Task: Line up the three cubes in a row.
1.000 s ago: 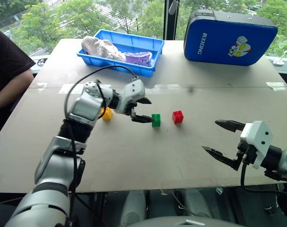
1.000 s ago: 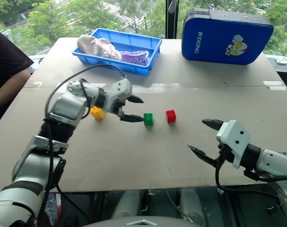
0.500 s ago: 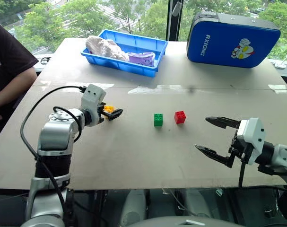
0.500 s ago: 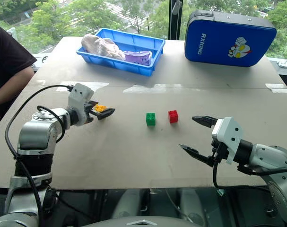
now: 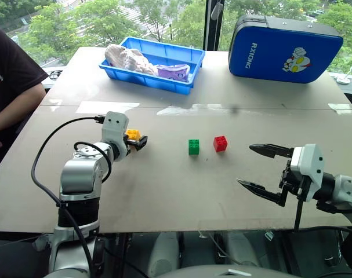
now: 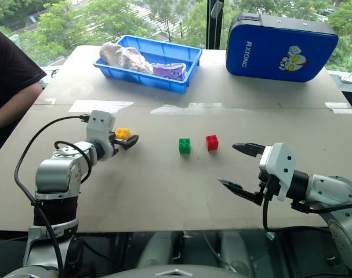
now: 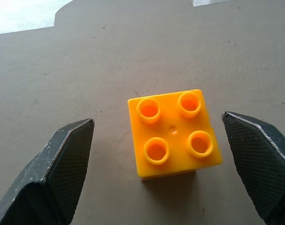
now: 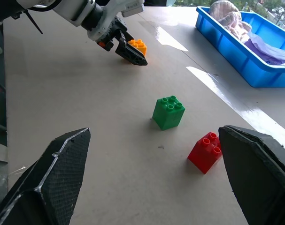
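Three studded cubes lie on the brown table. The yellow cube [image 5: 132, 134] sits at the left, the green cube [image 5: 193, 146] in the middle, and the red cube [image 5: 220, 143] just right of the green one. My left gripper [image 5: 138, 141] is open, one finger on each side of the yellow cube [image 7: 173, 133]. Gaps show on both sides, so neither finger touches it. My right gripper [image 5: 245, 164] hovers open and empty at the right, nearer the front than the red cube [image 8: 205, 153] and the green cube [image 8: 168, 112].
A blue tray [image 5: 187, 58] holding cloths stands at the back left. A blue zip case [image 5: 283, 49] stands at the back right. A person [image 5: 7, 87] sits at the table's left side. The table's front edge runs just under my arms.
My left arm pulled back from beside the green cube, swung left and down, and now brackets the yellow cube with its fingers just as wide open. The right gripper stayed put.
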Robot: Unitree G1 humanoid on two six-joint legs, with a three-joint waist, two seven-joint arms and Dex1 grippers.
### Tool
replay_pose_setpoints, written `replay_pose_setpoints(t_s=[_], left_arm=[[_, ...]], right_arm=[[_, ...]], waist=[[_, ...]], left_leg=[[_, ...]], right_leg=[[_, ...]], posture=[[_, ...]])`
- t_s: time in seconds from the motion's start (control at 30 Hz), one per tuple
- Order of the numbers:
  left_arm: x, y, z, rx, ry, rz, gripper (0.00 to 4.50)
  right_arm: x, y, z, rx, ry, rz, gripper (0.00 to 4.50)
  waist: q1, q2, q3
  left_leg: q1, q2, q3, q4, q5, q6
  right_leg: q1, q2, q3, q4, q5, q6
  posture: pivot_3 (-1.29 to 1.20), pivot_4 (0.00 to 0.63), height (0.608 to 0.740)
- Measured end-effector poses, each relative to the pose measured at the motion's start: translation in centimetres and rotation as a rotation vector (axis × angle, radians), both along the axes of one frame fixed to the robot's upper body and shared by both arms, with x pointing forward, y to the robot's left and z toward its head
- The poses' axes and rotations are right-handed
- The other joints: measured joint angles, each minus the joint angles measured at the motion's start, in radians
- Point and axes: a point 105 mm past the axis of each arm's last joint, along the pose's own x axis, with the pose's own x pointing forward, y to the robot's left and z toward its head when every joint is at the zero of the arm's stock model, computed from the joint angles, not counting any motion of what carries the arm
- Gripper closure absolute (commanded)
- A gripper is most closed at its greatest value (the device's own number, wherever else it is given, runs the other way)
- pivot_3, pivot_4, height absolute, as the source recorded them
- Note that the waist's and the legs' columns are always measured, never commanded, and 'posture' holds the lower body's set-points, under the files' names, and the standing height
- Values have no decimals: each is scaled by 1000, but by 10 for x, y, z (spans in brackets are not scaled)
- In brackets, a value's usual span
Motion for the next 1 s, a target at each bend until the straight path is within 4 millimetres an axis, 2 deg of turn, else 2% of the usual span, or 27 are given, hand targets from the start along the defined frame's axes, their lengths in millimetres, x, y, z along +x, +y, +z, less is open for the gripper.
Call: replay_pose_setpoints(t_s=[0.17,0.27,0.37,0.47,0.5,0.57,0.63,0.73,0.83,1.0], left_arm=[[2,-4,3,-13,-26,-21,3216],[1,-5,4,-20,-30,-41,3177],[-1,-10,12,-27,-41,-146,3177],[-9,-26,25,-57,-64,-373,3177],[-17,-36,29,-47,-46,-547,3177],[-32,-40,28,-15,11,-777,3177],[-36,-38,26,0,57,-934,3177],[-31,-35,23,20,90,-1058,3177],[-16,-34,23,96,77,-1168,3177],[-2,-45,16,166,66,-1281,3177]], right_arm=[[0,0,1,2,-4,5,0],[0,0,1,2,-4,5,0],[0,0,1,3,-5,1,0],[1,0,1,4,-7,-6,0],[1,0,1,4,-7,-8,0],[1,0,1,5,-8,-12,0],[1,0,0,5,-5,-14,0],[2,1,1,7,-9,-17,0],[0,3,1,6,-12,-12,0],[-1,6,2,6,-21,-14,0]], waist=[[0,0,0],[0,0,0],[-1,0,0],[-1,0,0],[-1,0,0],[-1,1,0],[-1,2,0],[4,2,0],[5,1,0],[0,1,0]], left_leg=[[0,0,0,0,0,0],[0,0,0,0,0,0],[0,0,0,0,0,0],[0,0,0,0,0,0],[0,0,0,0,0,0],[0,0,1,-1,0,0],[0,0,1,-1,0,0],[-2,0,1,0,0,0],[-3,-1,2,0,0,0],[-4,-2,3,0,-1,1]], right_leg=[[0,0,0,0,1,-1],[0,0,0,0,1,-1],[0,0,0,0,1,-1],[0,0,0,0,1,-2],[0,0,-1,0,1,-2],[-1,-1,-1,-1,1,-2],[-2,-1,-1,-1,0,0],[-2,-1,-2,-1,-1,0],[-2,-1,-2,-2,0,-1],[-2,0,-1,-2,1,-1]], posture=[[0,150,740],[0,150,740],[0,150,740],[0,150,740],[0,150,740],[0,150,740],[0,150,740],[0,150,740],[0,150,740],[0,150,740]])
